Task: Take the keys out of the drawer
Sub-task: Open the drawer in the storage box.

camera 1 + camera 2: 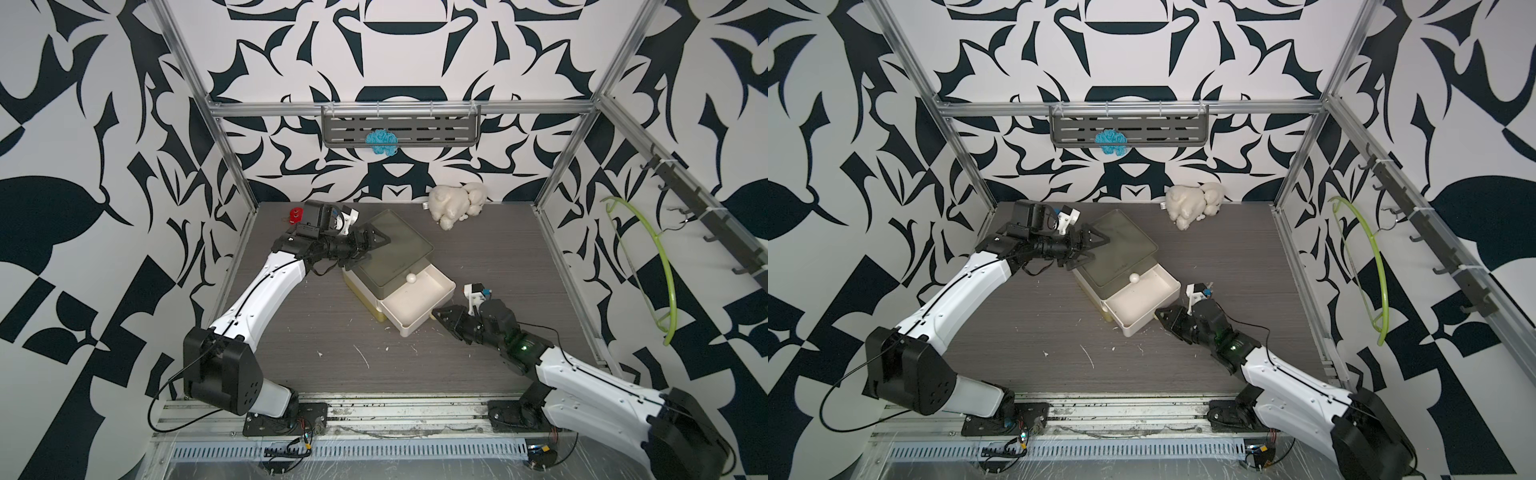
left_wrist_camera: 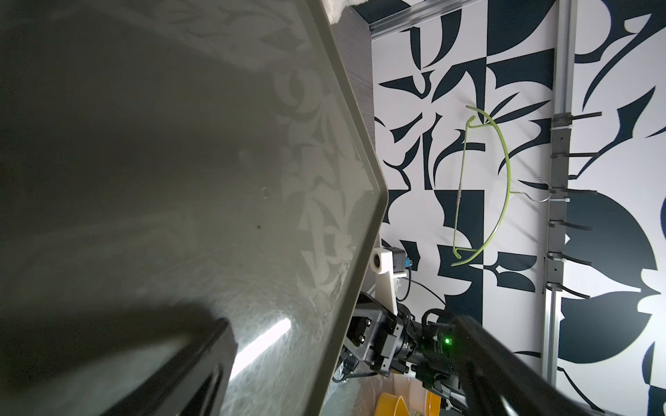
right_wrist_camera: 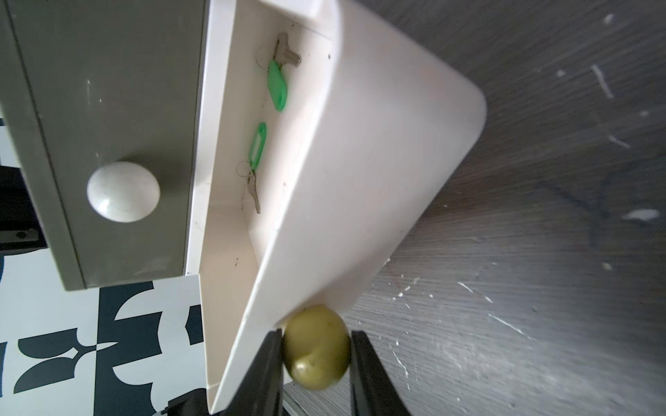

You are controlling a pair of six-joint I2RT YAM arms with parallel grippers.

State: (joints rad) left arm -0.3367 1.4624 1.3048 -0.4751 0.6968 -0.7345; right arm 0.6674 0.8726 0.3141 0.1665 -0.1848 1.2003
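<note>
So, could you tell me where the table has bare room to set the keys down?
The table is barest in front of the drawer, between the left arm and right arm, and along its right edge. The back is crowded: cabinet, left pincer, plush toy.

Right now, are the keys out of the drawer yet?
No: both green-tagged keys lie inside the open white drawer, seen plainly in the right wrist view.
</note>
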